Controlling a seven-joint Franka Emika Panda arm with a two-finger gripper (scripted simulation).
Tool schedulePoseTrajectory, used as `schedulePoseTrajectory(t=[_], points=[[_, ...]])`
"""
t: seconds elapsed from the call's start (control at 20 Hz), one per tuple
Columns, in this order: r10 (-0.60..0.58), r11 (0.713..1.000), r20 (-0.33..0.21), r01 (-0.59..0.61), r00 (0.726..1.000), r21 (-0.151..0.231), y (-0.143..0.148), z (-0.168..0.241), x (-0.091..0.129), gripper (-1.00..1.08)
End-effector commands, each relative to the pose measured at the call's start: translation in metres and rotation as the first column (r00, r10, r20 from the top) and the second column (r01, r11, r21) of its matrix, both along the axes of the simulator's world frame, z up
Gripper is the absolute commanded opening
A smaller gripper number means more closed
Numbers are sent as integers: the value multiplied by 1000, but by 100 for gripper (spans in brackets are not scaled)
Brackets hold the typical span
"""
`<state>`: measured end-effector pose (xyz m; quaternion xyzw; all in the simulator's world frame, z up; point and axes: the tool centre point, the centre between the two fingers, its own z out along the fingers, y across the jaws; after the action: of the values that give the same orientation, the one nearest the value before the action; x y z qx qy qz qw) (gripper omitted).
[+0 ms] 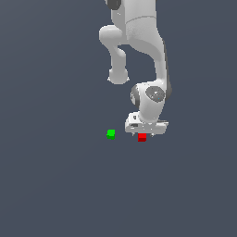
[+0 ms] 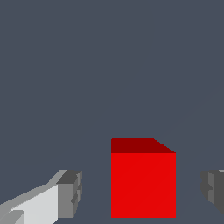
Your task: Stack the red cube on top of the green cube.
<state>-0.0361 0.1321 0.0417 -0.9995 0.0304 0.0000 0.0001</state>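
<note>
Red cube [image 1: 142, 137] bright, plain; green cube [image 1: 110, 134] beside it, plain. Gripper [image 1: 147, 131] above red cube: white, grey pads [image 2: 70, 194].

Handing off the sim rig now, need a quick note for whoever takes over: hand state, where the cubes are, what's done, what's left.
Hand: open, lowered around the red cube. The wrist view shows a finger on each side of the cube with a gap on both sides, so nothing is gripped yet.
Red cube: on the floor, directly under the hand in the exterior view.
Green cube: on the floor by itself, toward the exterior view's left of the red cube, apart from it, nothing on top.
Done: hand positioned over the red cube.
Left: close on the red cube, lift, carry it over the green cube, set it on top, release.
</note>
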Motion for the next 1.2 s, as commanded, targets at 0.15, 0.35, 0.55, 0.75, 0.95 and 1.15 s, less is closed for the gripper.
schedulePoseTrajectory(t=[0.15,0.35,0.55,0.75,0.95,1.15], points=[[-1,1000,0,1,1000,0,0,-20,0,100],[-1,1000,0,1,1000,0,0,-22,1,-100],[-1,1000,0,1,1000,0,0,-22,1,-100],[-1,1000,0,1,1000,0,0,-22,1,-100],[-1,1000,0,1,1000,0,0,-20,1,-100],[-1,1000,0,1,1000,0,0,-11,0,-100]])
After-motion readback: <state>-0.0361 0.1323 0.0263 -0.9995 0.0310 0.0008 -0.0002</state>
